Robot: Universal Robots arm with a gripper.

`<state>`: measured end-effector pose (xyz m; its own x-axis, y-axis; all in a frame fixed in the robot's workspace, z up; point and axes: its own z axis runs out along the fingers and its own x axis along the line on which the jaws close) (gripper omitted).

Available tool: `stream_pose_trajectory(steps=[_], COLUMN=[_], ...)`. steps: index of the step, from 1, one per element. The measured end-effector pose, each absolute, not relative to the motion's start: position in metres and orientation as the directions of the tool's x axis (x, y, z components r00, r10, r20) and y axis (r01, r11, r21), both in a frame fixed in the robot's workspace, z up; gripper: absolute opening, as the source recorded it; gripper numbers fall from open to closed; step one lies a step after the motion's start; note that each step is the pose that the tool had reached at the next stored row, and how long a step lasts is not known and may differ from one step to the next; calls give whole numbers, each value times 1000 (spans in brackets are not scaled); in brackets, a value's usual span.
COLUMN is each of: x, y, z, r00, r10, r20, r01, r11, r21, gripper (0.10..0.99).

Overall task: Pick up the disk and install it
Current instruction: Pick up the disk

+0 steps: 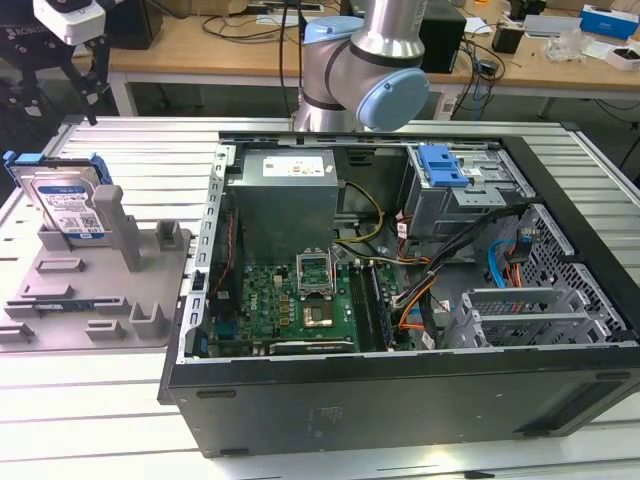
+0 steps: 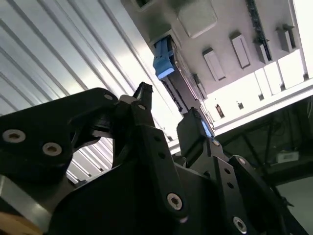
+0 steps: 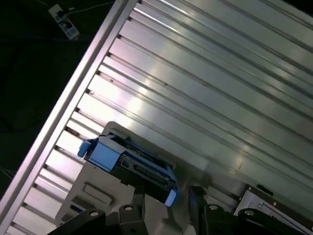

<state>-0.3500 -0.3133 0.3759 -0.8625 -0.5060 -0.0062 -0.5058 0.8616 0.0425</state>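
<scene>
In the exterior view, the disk stands on edge in a gray fixture on the counter at the left of the frame, outside the open computer case. The gripper hangs above it in the upper left corner, not touching it. In both wrist views its fingers are spread and hold nothing. The disk's blue-framed edge lies just beyond the gap, with one end nearest the fingertips.

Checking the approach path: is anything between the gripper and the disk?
Nothing visible does. The open gripper hangs above the disk, which stands on edge in the grey holder, with its top edge uncovered.
</scene>
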Motion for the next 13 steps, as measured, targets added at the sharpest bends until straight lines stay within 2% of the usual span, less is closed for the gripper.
stream_pose_trajectory(steps=[11, 12, 13], x=[-350, -350, -350], y=[-313, -313, -313], z=[375, 375, 375], r00=[-677, -664, -652], r10=[-736, -748, -758], r20=[-6, -6, -6], r01=[-736, -747, -757], r11=[676, 663, 652], r21=[42, 42, 42], gripper=[482, 490, 557])
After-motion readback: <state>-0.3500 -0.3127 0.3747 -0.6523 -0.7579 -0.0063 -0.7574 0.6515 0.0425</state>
